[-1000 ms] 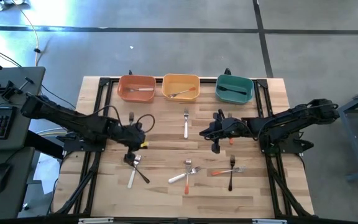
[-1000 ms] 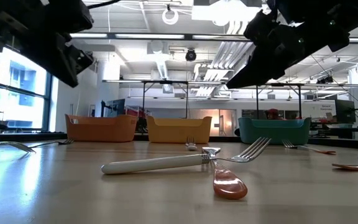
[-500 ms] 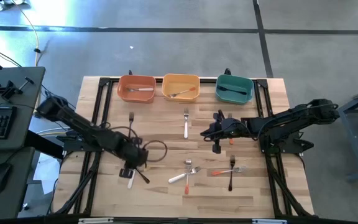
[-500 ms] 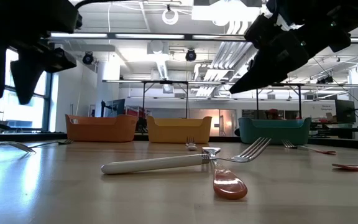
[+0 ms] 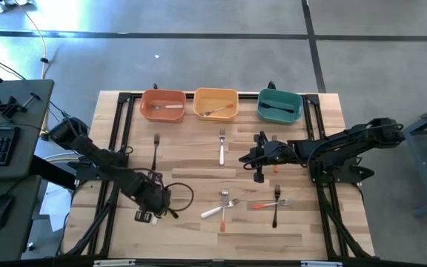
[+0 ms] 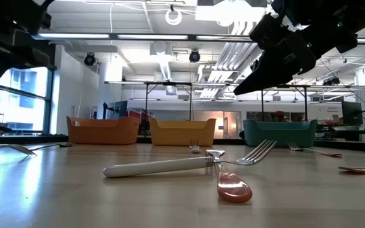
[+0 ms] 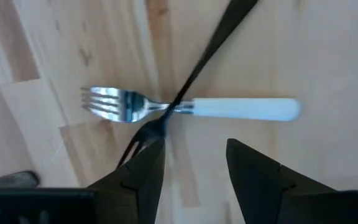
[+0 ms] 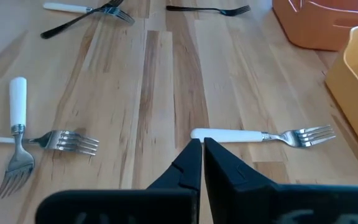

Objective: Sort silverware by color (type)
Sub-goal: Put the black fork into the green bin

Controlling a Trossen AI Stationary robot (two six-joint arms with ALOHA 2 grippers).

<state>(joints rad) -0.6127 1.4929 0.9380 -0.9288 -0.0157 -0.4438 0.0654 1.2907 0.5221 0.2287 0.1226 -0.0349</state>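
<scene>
I see the left gripper (image 5: pixel 148 216) near the table's (image 5: pixel 199 236) front-left edge, fingers (image 7: pixel 143 173) spread over a white fork (image 7: pixel 191 107) crossed by a black fork (image 7: pixel 210 40). Right gripper (image 5: pixel 257 176) is pressed together mid-table, w/ open wood around. 3 bins (image 5: pixel 216 104) line the far edge, 1 fork ea.

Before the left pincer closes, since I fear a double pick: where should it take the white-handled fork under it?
Grip the white-handled fork mid-handle, coming straight down, fingers across its width. The black fork crosses over its neck, so the bare handle end is the safer hold. The left pincer hangs open above.
</scene>
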